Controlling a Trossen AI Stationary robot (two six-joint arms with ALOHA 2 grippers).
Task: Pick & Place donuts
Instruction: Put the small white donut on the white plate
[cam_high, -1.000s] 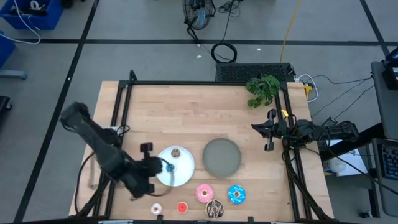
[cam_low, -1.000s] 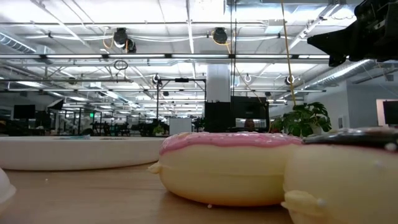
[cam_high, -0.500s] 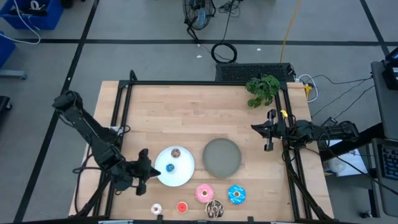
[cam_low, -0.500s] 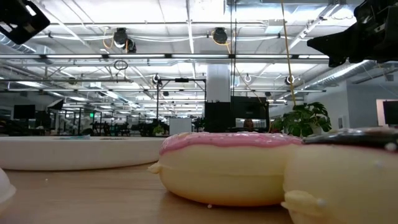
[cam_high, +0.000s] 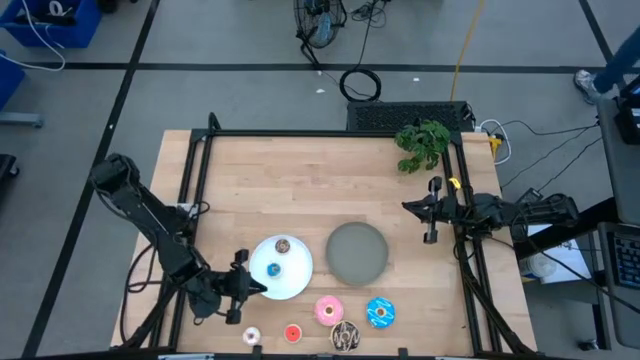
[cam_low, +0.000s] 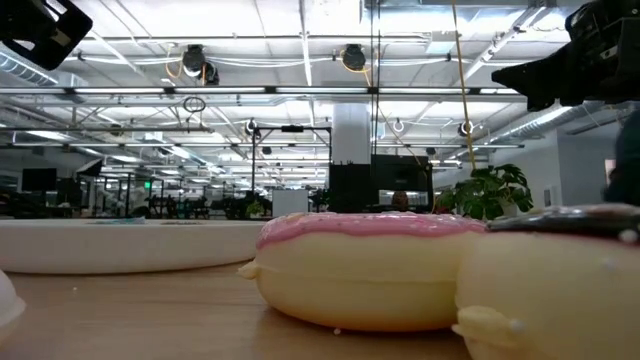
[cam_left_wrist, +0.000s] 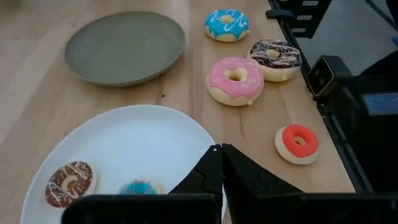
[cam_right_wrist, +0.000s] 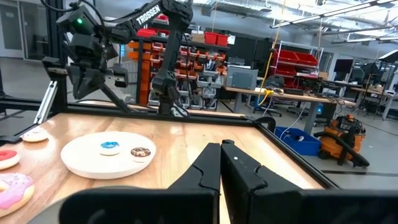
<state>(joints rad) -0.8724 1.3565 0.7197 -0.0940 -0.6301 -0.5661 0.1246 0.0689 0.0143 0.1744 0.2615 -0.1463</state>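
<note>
- Donuts: tiny brown donut (cam_high: 282, 246) and tiny blue donut (cam_high: 274, 269) lie on the white plate (cam_high: 296, 283); pink donut (cam_high: 328, 311), blue sprinkled donut (cam_high: 380, 312), chocolate donut (cam_high: 346, 337), tiny red donut (cam_high: 292, 334) and whitish tiny donut (cam_high: 252, 336) sit on the bare tabletop (cam_high: 300, 190) along its near edge.
- Grey plate (cam_high: 356, 252) holds nothing, just beside the white plate.
- Left tool (cam_high: 244, 286) hovers at the white plate's outer rim, fingers pressed together, nothing held.
- Likely next pick is the whitish or red tiny donut, both near the left tool. Judgement: spread the fingers first, come straight down over the ring, pinch across its rim; tiny rings may slide on the wood, so centre well.
- Watch the plate rim on descent; it is close to the tool.
- Right tool (cam_high: 431, 207) parked at the right side of the tabletop, fingers together, well apart from all donuts.
- Hard to see: whitish donut is out of the left wrist view; low view is blocked by the pink and chocolate donuts up close.
</note>
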